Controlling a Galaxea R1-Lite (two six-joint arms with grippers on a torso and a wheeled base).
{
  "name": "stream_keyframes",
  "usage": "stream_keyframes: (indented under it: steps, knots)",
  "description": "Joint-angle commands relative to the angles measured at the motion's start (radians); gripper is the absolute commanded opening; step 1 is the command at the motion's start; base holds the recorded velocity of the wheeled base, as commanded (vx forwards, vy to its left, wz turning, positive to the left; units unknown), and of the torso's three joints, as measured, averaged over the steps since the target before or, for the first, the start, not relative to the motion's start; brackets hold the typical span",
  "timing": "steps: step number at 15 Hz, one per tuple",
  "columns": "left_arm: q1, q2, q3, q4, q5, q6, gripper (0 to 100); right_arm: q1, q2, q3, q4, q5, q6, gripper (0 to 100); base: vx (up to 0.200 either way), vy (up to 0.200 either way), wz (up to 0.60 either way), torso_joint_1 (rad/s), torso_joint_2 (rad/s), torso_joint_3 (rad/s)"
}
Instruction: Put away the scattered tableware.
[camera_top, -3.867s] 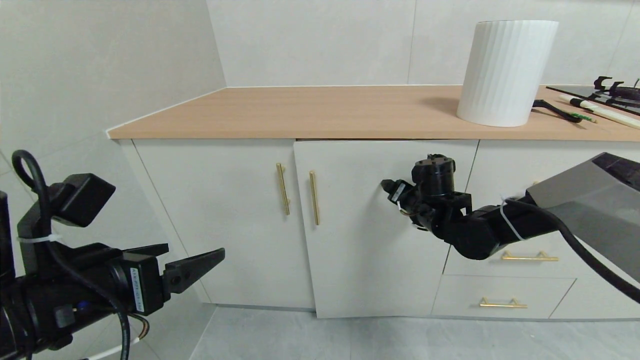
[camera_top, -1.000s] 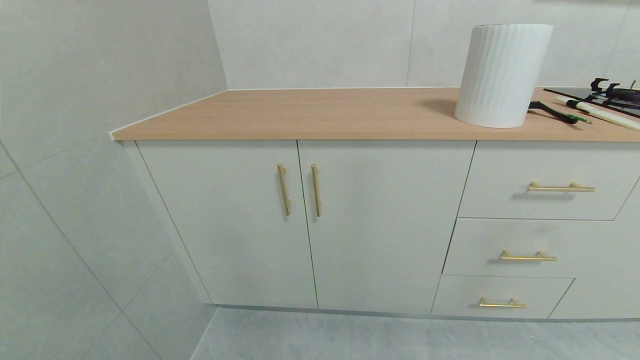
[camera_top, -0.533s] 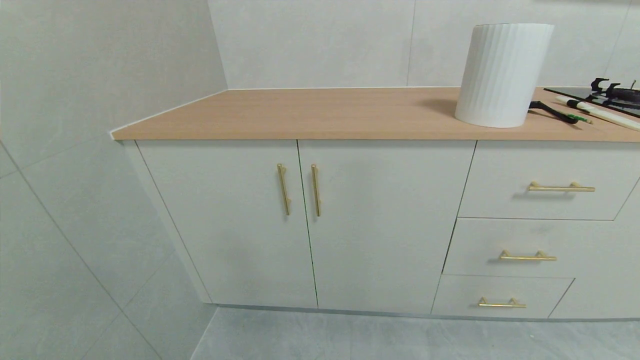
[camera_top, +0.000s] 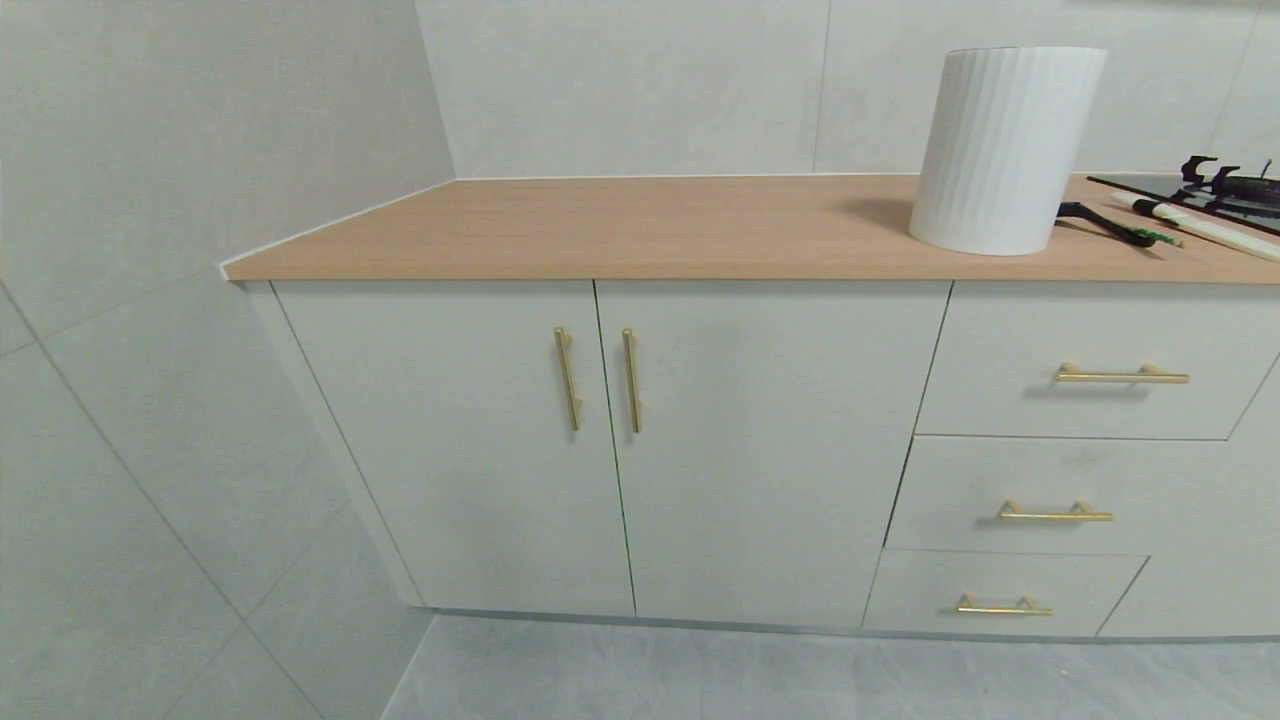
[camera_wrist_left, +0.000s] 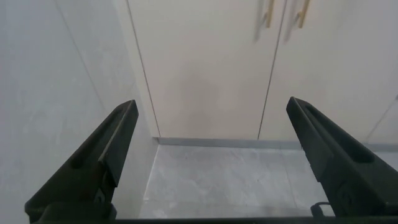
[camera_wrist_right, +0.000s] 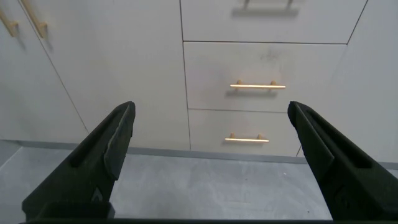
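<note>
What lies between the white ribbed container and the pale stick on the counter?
A black utensil with a green tip, on the countertop, in the head view.

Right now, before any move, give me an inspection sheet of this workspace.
Surface: wooden countertop, running along the tiled wall.
Job's things: black-handled utensil and pale stick-like utensil lying on the countertop, right of the white ribbed container.
Clutter: nothing seen.
Grippers: left gripper open, low before the cabinet doors; right gripper open, low before the drawers; both hold nothing.
Cables: nothing seen.
Surroundings: doors and drawers shut; hob grate at far right.
</note>
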Motion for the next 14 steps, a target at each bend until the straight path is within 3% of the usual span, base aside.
stream_keyframes:
  steps: [1,4,13,14]
  knots:
    - [-0.001,0.000,0.000,0.000,0.001,-0.012,100,0.000,0.002,0.000,0.002,0.000,0.000,100,0.000,0.000,0.00,0.000,0.00,0.000]
    - [-0.001,0.002,0.000,0.000,0.001,-0.039,100,0.000,0.002,0.000,0.002,0.000,0.001,100,0.000,0.000,0.00,0.000,0.00,0.000]
    - [-0.001,0.002,0.000,0.000,0.001,-0.045,100,0.000,0.002,0.000,0.002,0.000,0.003,100,0.000,0.000,0.00,0.000,0.00,0.000]
    - [-0.001,0.000,0.000,0.000,0.001,-0.045,100,0.000,0.002,0.000,0.002,0.000,0.003,100,0.000,-0.200,0.00,0.002,0.00,0.007]
